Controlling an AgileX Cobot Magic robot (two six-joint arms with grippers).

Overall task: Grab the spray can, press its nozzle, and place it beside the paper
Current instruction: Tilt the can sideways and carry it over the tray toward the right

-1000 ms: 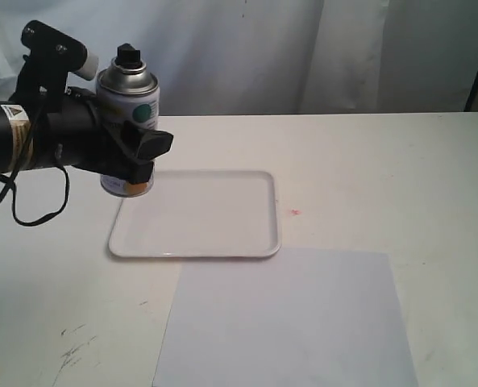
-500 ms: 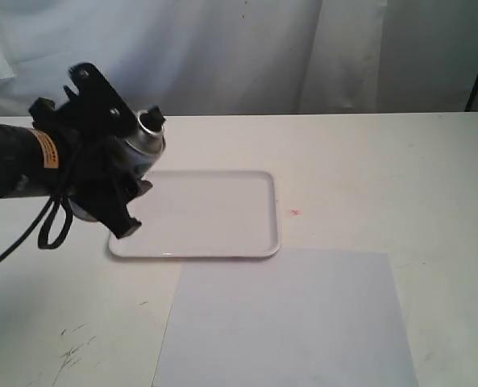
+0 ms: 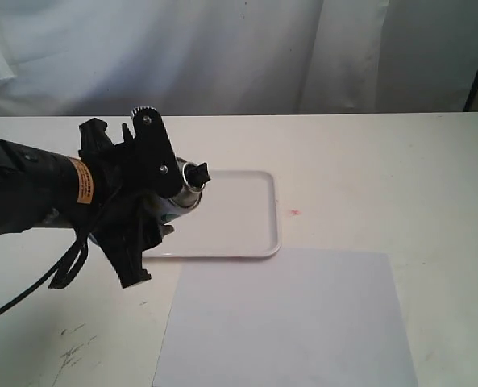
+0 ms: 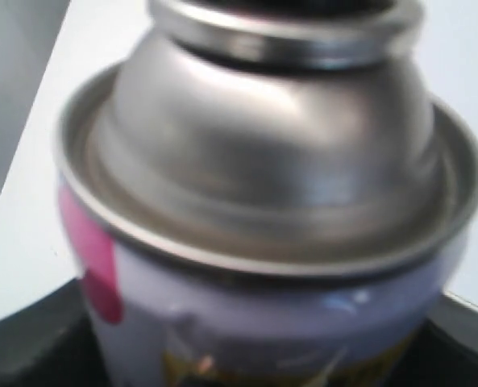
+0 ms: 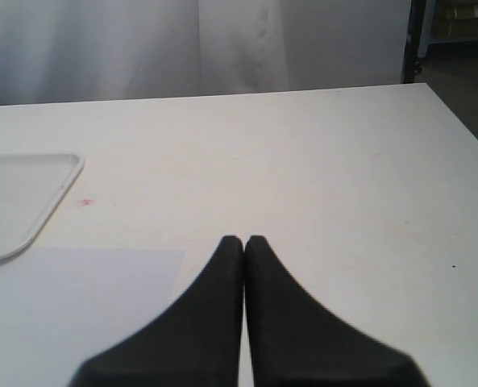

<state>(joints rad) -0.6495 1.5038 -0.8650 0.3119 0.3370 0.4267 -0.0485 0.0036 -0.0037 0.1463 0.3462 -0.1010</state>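
Observation:
The spray can (image 3: pixel 180 187) is held off the table with my left gripper (image 3: pixel 151 205) shut on its body. It is tilted far over, and its black nozzle (image 3: pixel 197 173) points right, above the left part of the tray. The left wrist view is filled by the spray can's silver dome (image 4: pixel 279 161) and white body (image 4: pixel 263 322) with a pink dot; dark fingers (image 4: pixel 29 351) flank it. The paper (image 3: pixel 287 318) lies flat at the front of the table. My right gripper (image 5: pixel 243 242) is shut and empty above the table, beside the paper (image 5: pixel 69 314). It does not show in the exterior view.
A glossy white rimmed tray (image 3: pixel 239 214) lies just behind the paper; its corner also shows in the right wrist view as the tray (image 5: pixel 21 201). A black cable hangs under the left arm (image 3: pixel 29 189). White curtains close off the back.
The left arm has swung right and down with the can. The can went from upright at the far left to tipped over, nozzle pointing right over the tray.

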